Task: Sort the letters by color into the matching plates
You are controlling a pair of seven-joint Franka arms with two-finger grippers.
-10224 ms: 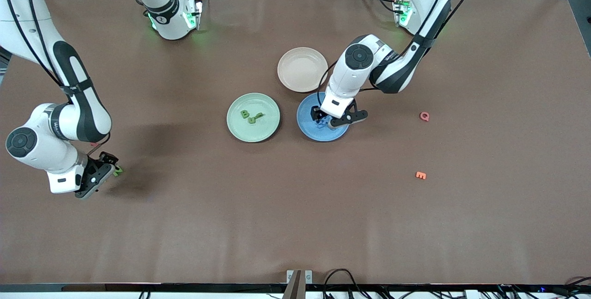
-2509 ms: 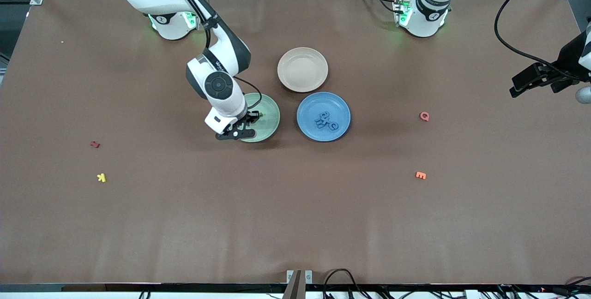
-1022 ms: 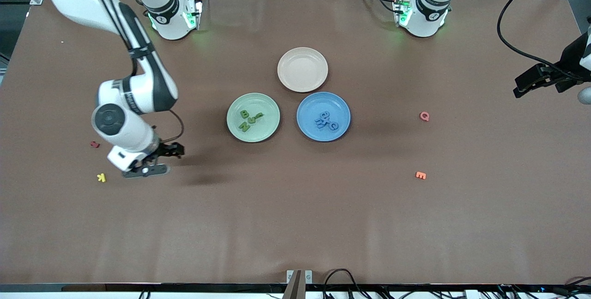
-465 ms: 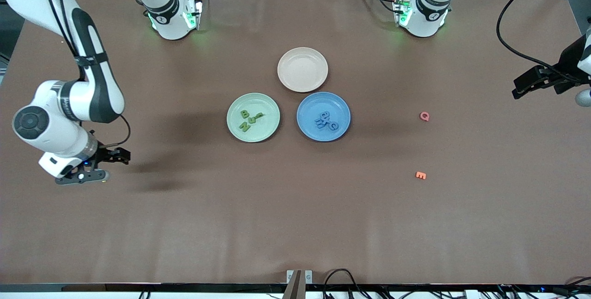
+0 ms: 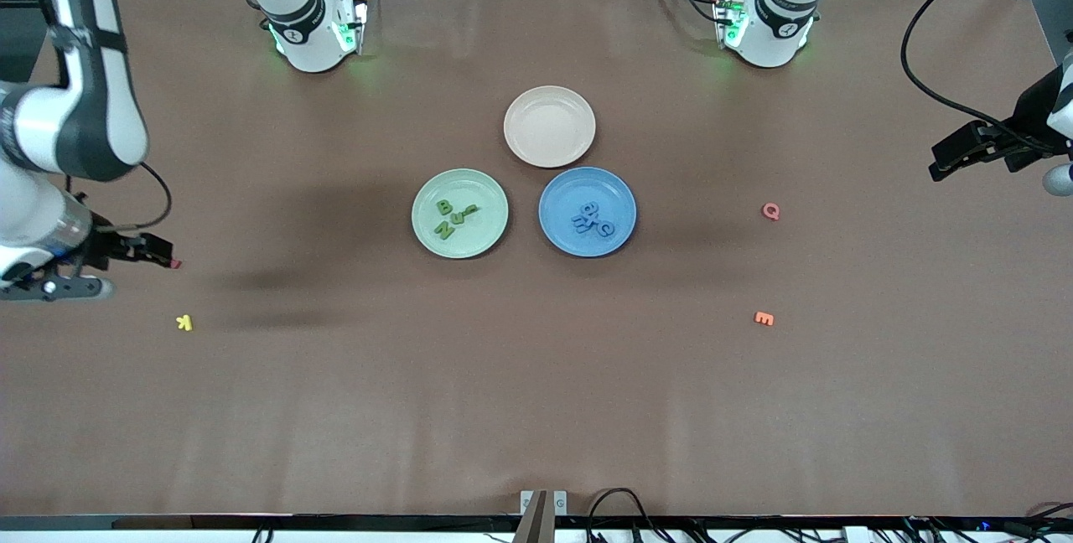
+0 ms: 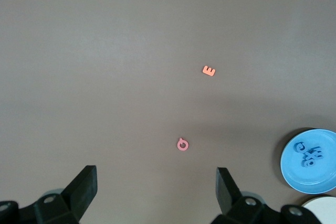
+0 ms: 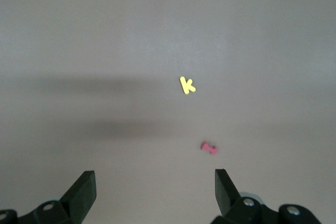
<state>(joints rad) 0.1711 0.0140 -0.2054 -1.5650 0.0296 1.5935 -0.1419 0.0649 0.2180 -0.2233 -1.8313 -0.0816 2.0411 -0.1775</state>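
The pale green plate (image 5: pixel 482 237) holds green letters (image 5: pixel 445 219), among them a B and an N. Beside it, toward the left arm's end, the blue plate (image 5: pixel 560 233) holds a cluster of blue letters (image 5: pixel 592 219); the left wrist view shows this plate (image 6: pixel 315 179) too. My right gripper (image 5: pixel 134 273) hangs open and empty over the right arm's end of the table, its fingers (image 7: pixel 84 187) wide apart. My left gripper (image 5: pixel 972 159) waits open and empty over the left arm's end, and its fingers (image 6: pixel 86 182) frame bare table.
An empty beige plate (image 5: pixel 549 126) lies farther from the front camera than the two plates. A pink Q (image 5: pixel 770 211) and an orange E (image 5: pixel 764 318) lie toward the left arm's end. A yellow K (image 5: pixel 184 323) and a small red letter (image 5: pixel 174 263) lie under the right gripper.
My right arm has swung away from the green plate to its own end of the table, with an N now lying in that plate. The left arm has moved away from the blue plate.
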